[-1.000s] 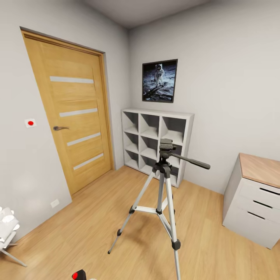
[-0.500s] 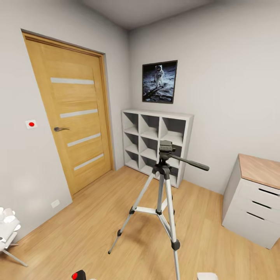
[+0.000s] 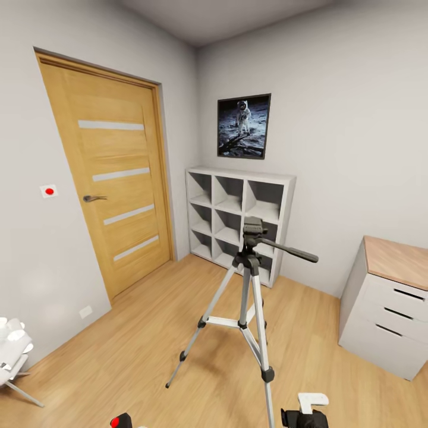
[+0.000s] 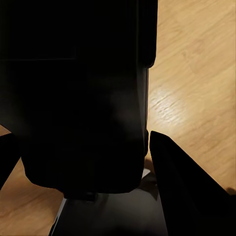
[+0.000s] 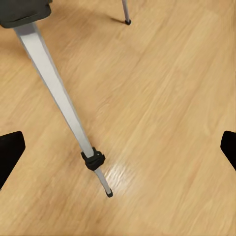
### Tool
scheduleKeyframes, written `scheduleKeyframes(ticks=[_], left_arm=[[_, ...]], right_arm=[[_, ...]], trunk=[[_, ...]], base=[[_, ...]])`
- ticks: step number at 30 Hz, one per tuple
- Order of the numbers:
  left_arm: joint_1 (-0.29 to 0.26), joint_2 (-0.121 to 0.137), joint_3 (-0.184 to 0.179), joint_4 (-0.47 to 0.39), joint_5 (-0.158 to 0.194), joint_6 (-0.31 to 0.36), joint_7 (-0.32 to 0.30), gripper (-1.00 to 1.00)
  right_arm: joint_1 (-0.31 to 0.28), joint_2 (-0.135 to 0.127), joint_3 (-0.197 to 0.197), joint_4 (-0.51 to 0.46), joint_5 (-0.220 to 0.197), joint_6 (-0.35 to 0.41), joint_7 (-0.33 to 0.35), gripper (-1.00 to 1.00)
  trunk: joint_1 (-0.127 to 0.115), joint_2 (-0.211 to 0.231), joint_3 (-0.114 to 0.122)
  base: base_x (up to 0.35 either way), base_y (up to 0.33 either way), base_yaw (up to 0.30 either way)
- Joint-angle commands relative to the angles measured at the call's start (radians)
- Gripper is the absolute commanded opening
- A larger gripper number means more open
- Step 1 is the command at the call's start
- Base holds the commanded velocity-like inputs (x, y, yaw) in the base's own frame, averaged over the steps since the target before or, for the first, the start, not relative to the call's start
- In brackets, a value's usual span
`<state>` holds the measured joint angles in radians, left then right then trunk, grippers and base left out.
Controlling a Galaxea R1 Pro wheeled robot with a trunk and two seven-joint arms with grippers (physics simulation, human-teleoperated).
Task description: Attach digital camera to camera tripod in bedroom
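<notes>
Head view: camera tripod (image 3: 249, 297) stands mid-floor (image 3: 131, 356) of the bedroom, head and pan handle in front of the white cube shelf (image 3: 238, 217), door (image 3: 113, 178) off to its left, drawer bench (image 3: 389, 303) to its right, bare floor all round the legs; the digital camera (image 3: 121, 421) with its red button peeks in at the bottom edge, right gripper (image 3: 306, 416) low beside the near leg. Left wrist view: camera body (image 4: 78, 98) sits between the left gripper (image 4: 83, 162) jaws, closed on it. Right wrist view: jaws wide open, nothing between, tripod leg (image 5: 59, 105) and foot below, well apart from the fingertips (image 5: 10, 150).
</notes>
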<state>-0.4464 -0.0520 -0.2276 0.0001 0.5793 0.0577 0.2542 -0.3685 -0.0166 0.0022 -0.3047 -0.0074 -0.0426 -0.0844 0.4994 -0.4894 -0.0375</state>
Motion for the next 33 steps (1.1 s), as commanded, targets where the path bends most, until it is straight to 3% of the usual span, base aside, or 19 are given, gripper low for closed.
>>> scheduleKeyframes(ticks=[1,13,33], left_arm=[[-0.001,-0.001,-0.010,0.000,0.004,0.005,0.002,-1.00],[-0.001,-0.001,-0.010,0.000,0.004,0.001,0.002,-1.00],[-0.001,0.001,-0.010,0.000,0.005,-0.003,0.007,-1.00]], right_arm=[[-0.001,0.001,0.001,0.003,0.000,-0.004,-0.002,1.00],[0.000,0.003,0.001,0.008,-0.004,0.009,0.000,1.00],[0.000,-0.001,0.009,0.053,0.003,0.027,0.018,1.00]], trunk=[[-0.003,0.005,0.001],[-0.049,0.089,0.039],[-0.049,0.089,0.039]], base=[[0.000,0.000,0.000],[0.000,0.000,0.000],[0.000,0.000,0.000]])
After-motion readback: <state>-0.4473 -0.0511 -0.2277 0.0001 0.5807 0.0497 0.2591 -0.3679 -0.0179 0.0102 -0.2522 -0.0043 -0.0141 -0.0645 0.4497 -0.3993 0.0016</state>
